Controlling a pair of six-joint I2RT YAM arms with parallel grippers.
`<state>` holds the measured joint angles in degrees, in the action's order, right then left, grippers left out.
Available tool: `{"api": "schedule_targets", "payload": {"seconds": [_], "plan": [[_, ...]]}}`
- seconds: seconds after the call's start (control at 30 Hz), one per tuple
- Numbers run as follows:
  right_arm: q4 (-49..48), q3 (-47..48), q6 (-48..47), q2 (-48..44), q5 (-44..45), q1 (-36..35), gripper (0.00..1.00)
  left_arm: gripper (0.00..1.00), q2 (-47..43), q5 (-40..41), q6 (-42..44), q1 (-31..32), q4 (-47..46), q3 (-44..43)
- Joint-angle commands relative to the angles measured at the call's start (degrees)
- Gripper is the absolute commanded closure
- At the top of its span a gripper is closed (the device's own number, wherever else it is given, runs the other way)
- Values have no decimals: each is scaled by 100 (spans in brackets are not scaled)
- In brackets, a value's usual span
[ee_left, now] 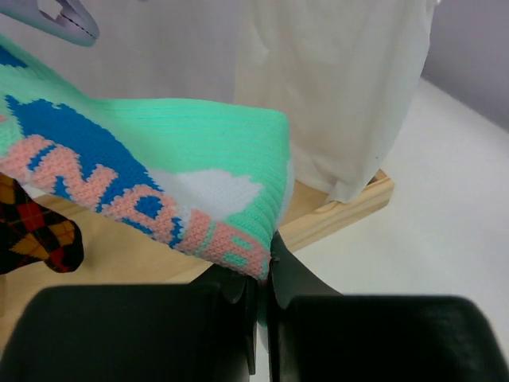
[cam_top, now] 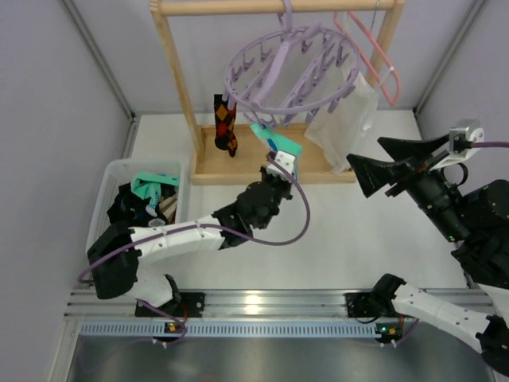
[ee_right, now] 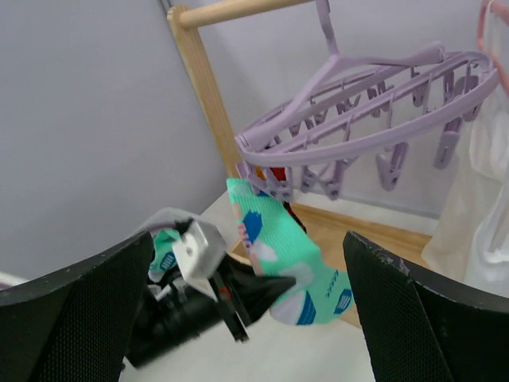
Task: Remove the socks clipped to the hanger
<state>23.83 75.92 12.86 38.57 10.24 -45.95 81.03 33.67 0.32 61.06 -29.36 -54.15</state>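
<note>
- White table (cam_top: 358,239) between grey walls, with a wooden rack (cam_top: 176,72) standing at its far edge.
- From the rack's top bar hangs the hanger (cam_top: 290,72), a round lavender ring with spokes and many dangling clips, tilted.
- A teal sock (cam_top: 280,146) with white, blue and pink marks hangs from the ring's near rim. Its upper end is up at the clips and its lower end is drawn out toward the left arm.
- The left gripper (cam_top: 277,169) is pinched tight on that lower edge. In the left wrist view the fingers (ee_left: 231,286) meet with the knit caught between them.
- An argyle sock (cam_top: 226,123) hangs from the ring's left side, down over the rack's base.
- Just right of the ring are a white cloth bag (cam_top: 346,119) and a pink coat hanger (cam_top: 380,68).
- The right gripper (cam_top: 364,151) is spread wide and holds nothing. It is raised off the table to the right and faces the hanger.
- On the left of the table, a white bin (cam_top: 119,169) holds more socks, teal and black.
</note>
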Motion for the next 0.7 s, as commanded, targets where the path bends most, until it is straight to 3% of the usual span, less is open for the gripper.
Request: {"api": "schedule_targets", "payload": {"seconds": [0.0, 0.1, 0.27, 0.33, 0.5, 0.67], "plan": [[499, 660, -38, 502, 435, 52, 2, 100, 831, 1843, 1206, 625, 282, -718], [797, 1317, -143, 994, 330, 60, 3, 100, 1596, 2590, 1892, 1179, 282, -1377], [1560, 2259, -460, 2134, 22, 60, 8, 100, 2653, 3565, 3078, 1479, 273, -2615], [1878, 2821, -670, 2514, -31, 60, 11, 100, 2951, 3603, 3307, 1541, 273, -2855], [2301, 3376, -1083, 3437, 241, 52, 24, 100, 3050, 3541, 3212, 1576, 273, -3023], [2178, 3193, -1225, 3763, 918, 43, 28, 100, 3129, 3576, 3194, 1585, 273, -3040]]}}
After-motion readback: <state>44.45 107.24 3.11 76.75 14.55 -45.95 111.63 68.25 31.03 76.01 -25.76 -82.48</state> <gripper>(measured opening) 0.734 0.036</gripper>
